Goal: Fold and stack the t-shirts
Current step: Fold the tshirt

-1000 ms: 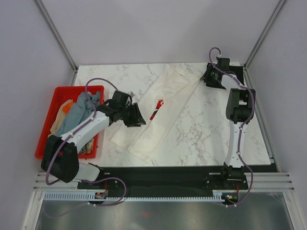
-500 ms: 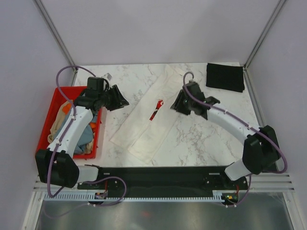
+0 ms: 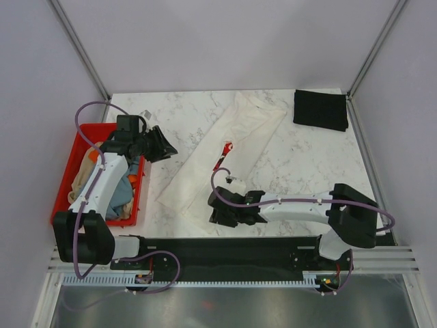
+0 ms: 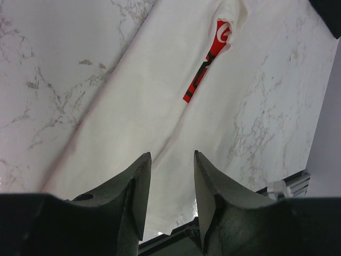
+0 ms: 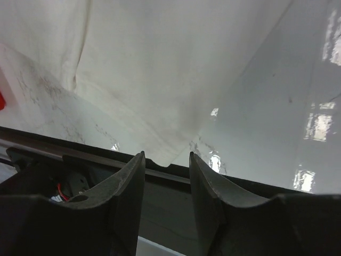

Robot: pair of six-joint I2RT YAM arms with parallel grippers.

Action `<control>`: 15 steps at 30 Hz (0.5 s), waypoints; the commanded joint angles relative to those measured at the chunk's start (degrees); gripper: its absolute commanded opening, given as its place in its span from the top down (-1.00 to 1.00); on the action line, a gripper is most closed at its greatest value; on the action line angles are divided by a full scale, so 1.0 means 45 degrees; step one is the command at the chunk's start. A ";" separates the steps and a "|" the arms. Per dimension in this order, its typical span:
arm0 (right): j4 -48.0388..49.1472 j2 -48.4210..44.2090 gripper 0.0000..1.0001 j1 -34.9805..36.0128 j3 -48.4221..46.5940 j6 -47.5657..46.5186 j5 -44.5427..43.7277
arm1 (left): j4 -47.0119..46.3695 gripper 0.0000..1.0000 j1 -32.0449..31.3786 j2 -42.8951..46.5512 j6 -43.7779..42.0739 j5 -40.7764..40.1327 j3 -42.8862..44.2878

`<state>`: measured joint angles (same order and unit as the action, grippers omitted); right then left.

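A cream-white t-shirt (image 3: 239, 137), folded into a long strip, lies diagonally across the marble table, its red chest print (image 3: 222, 156) facing up. My right gripper (image 3: 218, 216) hangs open low over the strip's near corner at the table's front edge. In the right wrist view that corner (image 5: 168, 157) lies just beyond my right gripper (image 5: 166, 156). Left of the strip, near the crate, my left gripper (image 3: 164, 145) hovers open and holds nothing. The left wrist view shows my left gripper (image 4: 170, 160) pointing towards the shirt (image 4: 144, 96) and its print (image 4: 208, 64). A folded black t-shirt (image 3: 319, 109) rests at the back right.
A red crate (image 3: 66, 179) stands at the left edge and holds a grey-blue shirt (image 3: 123, 191), a tan one (image 3: 85, 174) and an orange one (image 3: 92, 156). A black rail (image 3: 239, 246) runs along the table's front edge. Frame posts stand at the back corners.
My right arm swung from the back right, leaving the black shirt uncovered there, across the cream shirt to its near corner. My left gripper drew back from the shirt towards the crate.
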<state>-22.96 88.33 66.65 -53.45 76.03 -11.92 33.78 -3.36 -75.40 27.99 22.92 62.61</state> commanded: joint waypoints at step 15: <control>-0.0230 0.2381 0.07 0.1927 -0.1422 0.2109 -0.1394 | -0.0397 0.10 0.0003 0.0446 -0.0614 0.0825 -0.0905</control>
<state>-23.27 97.80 74.89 -57.58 83.83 -16.38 33.56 -3.36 -74.94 27.51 24.64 59.35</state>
